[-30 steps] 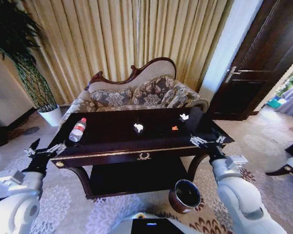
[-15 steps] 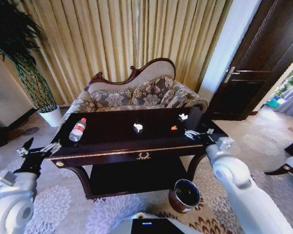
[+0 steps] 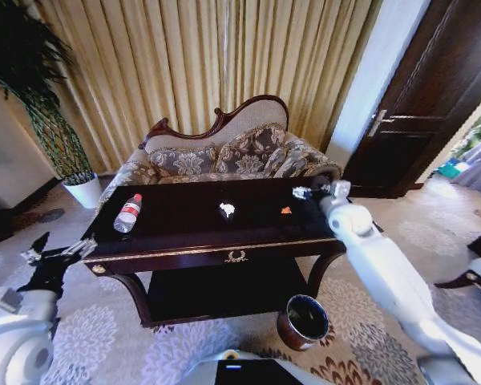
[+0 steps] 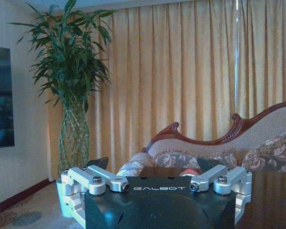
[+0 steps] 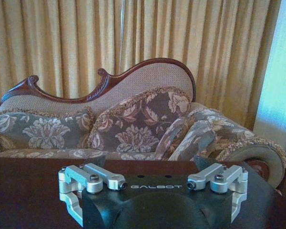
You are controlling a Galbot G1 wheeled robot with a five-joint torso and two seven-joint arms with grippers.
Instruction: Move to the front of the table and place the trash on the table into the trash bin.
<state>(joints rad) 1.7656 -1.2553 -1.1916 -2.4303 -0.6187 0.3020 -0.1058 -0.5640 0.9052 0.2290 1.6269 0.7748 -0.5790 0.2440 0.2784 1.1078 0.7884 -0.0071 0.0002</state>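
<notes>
my right gripper is out over the far right corner of the table, arm stretched across the right end of the top. its fingers sit spread apart, nothing between them. the spot right under it is hidden by the gripper, so i can't tell if anything lies there.

my left gripper is held above table height just off the table's left front corner, fingers also spread, holding nothing, not touching the table.

trash on the table: the bottle, clear with red cap, lies on its side near the left end of the top. the paper wad, white and crumpled, sits around the middle of the top. the orange scrap lies to the right of the wad, near my right gripper but apart from it. none of these are touched by a gripper.

the trash bin, round and reddish-brown with a dark inside, stands on the patterned carpet in front of the table's right front leg, below the top and well apart from both grippers.

behind the table a sofa stands against gold curtains. a tall plant in a white pot stands off the table's far left.
</notes>
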